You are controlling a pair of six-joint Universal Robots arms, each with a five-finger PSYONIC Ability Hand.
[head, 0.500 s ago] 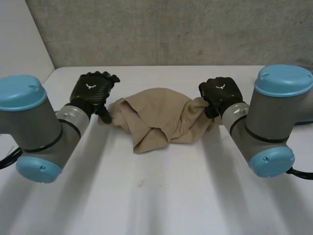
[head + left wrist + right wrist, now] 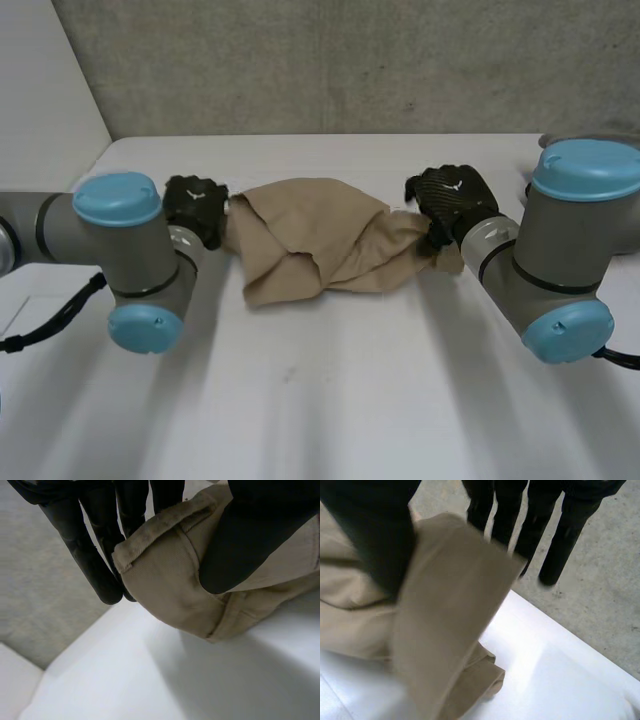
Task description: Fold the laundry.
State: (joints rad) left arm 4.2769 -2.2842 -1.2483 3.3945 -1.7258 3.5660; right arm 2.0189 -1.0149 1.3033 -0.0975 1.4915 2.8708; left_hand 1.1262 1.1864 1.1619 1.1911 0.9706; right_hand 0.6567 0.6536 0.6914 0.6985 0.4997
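A crumpled tan garment (image 2: pixel 320 245) hangs stretched between my two hands just above the white table (image 2: pixel 330 400). My left hand (image 2: pixel 195 208) holds its left end. In the left wrist view the thumb (image 2: pixel 250 540) presses the hemmed tan cloth (image 2: pixel 170 580) against the fingers (image 2: pixel 95 555). My right hand (image 2: pixel 450 205) is at the right end. In the right wrist view its thumb (image 2: pixel 375 540) and fingers are opening, with the tan cloth (image 2: pixel 450 610) loose between them (image 2: pixel 510 515), and the cloth droops down to the table below.
A grey concrete wall (image 2: pixel 330 65) runs behind the table's far edge. The left arm's wrist joints and the right arm's wrist joints stand over the table at either side of the garment.
The left arm has swung inward and its hand sits lower and closer to the garment. The cloth spans about the same width as before. The right hand has barely moved.
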